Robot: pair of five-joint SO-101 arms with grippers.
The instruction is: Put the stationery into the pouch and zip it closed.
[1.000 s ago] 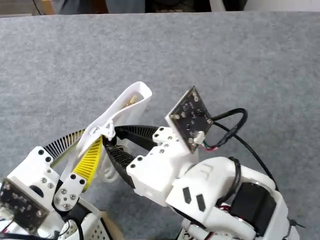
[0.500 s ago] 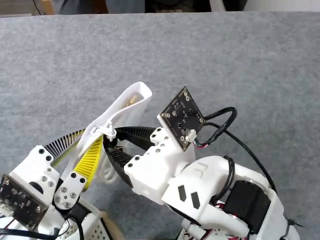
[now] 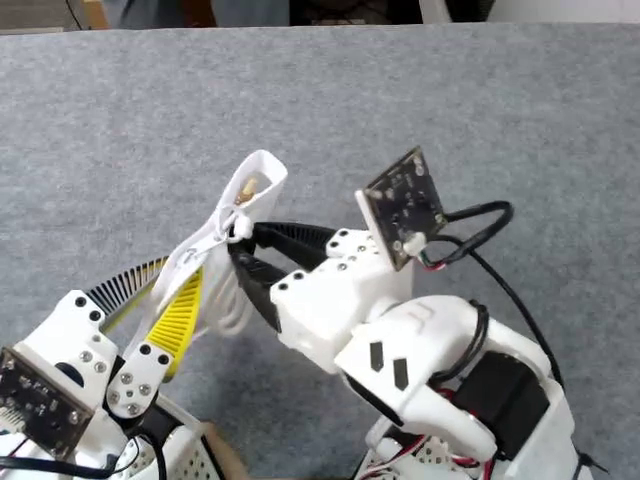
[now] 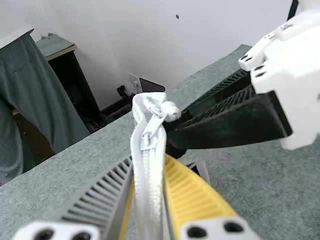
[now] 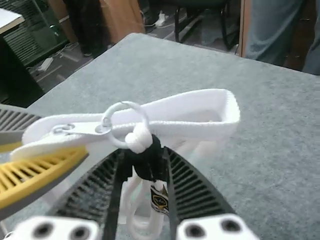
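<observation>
The white pouch (image 3: 215,240) is held up off the grey table, zip edge uppermost. My left gripper (image 3: 185,272), with one yellow and one grey finger, is shut on the pouch's near end (image 4: 148,165). My right gripper (image 3: 241,240), with black fingers, is shut on the zip pull's black tab (image 5: 146,155), just below a white bead and ring (image 5: 125,125). The zip slider (image 4: 152,114) sits around the pouch's middle. A wide opening (image 3: 252,183) from there to the far end shows something beige inside.
Grey felt table (image 3: 450,110) spreads out on all sides, with its far edge at the back. A white cord loop (image 3: 226,312) hangs under the pouch. Both arm bodies crowd the near edge (image 3: 420,380).
My right gripper has pulled the zip pull along the pouch toward its far end. The open mouth has shrunk but still gapes wide. The left gripper kept its hold.
</observation>
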